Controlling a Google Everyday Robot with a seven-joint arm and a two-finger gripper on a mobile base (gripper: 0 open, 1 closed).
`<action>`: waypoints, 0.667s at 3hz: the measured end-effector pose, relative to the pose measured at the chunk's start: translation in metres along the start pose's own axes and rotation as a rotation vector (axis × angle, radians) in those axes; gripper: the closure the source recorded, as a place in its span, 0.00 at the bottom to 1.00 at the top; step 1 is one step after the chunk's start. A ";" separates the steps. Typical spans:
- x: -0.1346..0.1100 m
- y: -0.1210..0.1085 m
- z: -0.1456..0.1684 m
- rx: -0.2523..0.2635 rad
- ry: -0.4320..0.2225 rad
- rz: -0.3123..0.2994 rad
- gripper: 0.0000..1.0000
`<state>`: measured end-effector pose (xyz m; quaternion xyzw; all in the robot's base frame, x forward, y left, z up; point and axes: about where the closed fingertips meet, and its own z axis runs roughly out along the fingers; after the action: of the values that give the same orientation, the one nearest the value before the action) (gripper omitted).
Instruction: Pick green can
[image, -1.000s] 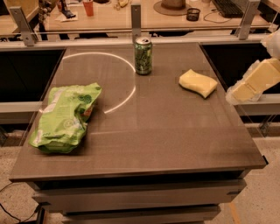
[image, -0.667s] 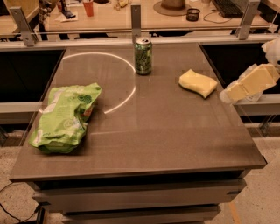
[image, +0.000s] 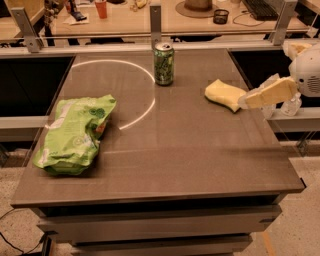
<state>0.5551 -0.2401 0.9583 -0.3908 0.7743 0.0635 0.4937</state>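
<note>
Your green can (image: 163, 63) stands upright near the far edge of the grey table (image: 200, 160), roughly mid-width and a little right of centre. It is a small cylinder, dark green with a pale patterned print down its side, and its silver metal top faces up. Nothing touches it. A thin pale arc (image: 145, 107) marked on the tabletop curves past it on its left and near side.

Your gripper (image: 265, 94) comes in from the right edge of the view, a pale yellowish wedge on a white arm, pointing left and slightly downward above the right side of the table. You cannot tell from this view how wide it stands, and it does not appear to hold anything. Its tip lies at the right end of a yellow sponge (image: 224, 94); whether the two touch cannot be made out.

From the gripper, the can lies to the left and farther back on the table, well apart, with the sponge between them and closer to the gripper than to the can.

On the left side of the table, nearer the front, a light-green snack bag (image: 75, 135) lies flat and crumpled, well apart from both the can and the gripper. Beyond the table's far rail you can see a desk with an orange cup (image: 101, 8) and a keyboard (image: 257, 7).
</note>
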 end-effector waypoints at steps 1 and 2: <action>0.002 -0.008 0.022 -0.027 -0.072 -0.046 0.00; 0.004 -0.013 0.039 -0.051 -0.121 -0.073 0.00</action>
<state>0.5914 -0.2320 0.9393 -0.4265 0.7264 0.0889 0.5315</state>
